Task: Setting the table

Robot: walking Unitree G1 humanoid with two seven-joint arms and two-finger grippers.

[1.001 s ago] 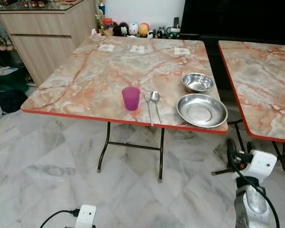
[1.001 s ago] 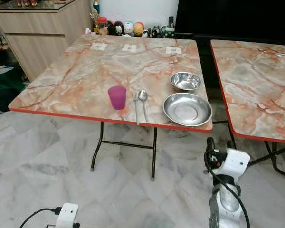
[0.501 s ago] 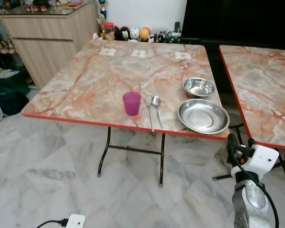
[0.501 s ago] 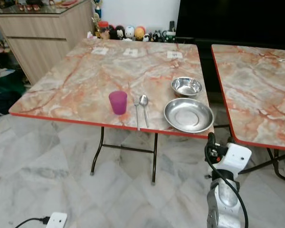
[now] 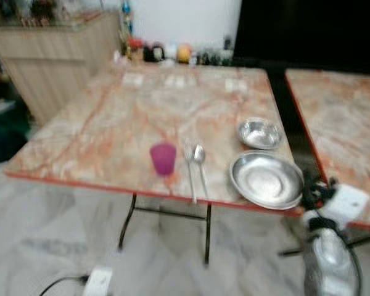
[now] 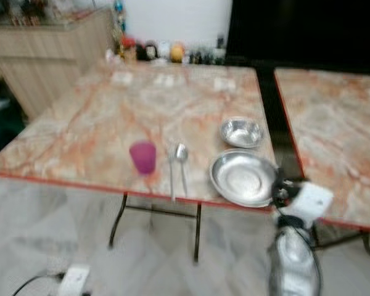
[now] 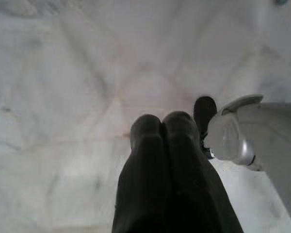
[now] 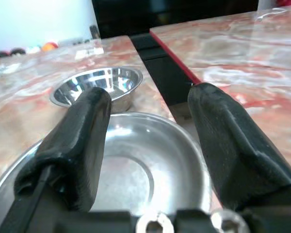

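On the marble-patterned table (image 5: 111,123) near its front edge stand a purple cup (image 5: 163,158), a fork (image 5: 190,169), a spoon (image 5: 200,161), a wide steel plate (image 5: 266,180) and, behind the plate, a steel bowl (image 5: 260,133). My right gripper (image 5: 312,196) is at the table's front right corner, just beside the plate. In the right wrist view it (image 8: 150,97) stands open, with the plate (image 8: 140,165) and bowl (image 8: 99,85) seen between its fingers. My left gripper (image 7: 162,128) is shut and hangs low over the floor. The head views are blurred.
A second marble table (image 5: 345,117) stands to the right across a narrow gap. A wooden sideboard (image 5: 55,55) is at the back left. Small figurines (image 5: 166,52) line the far edge, with a black screen (image 5: 308,31) behind. The floor (image 5: 49,234) is pale marble.
The camera has moved and the picture has blurred. My right gripper has risen from below the table edge to the level of the plate's right rim.
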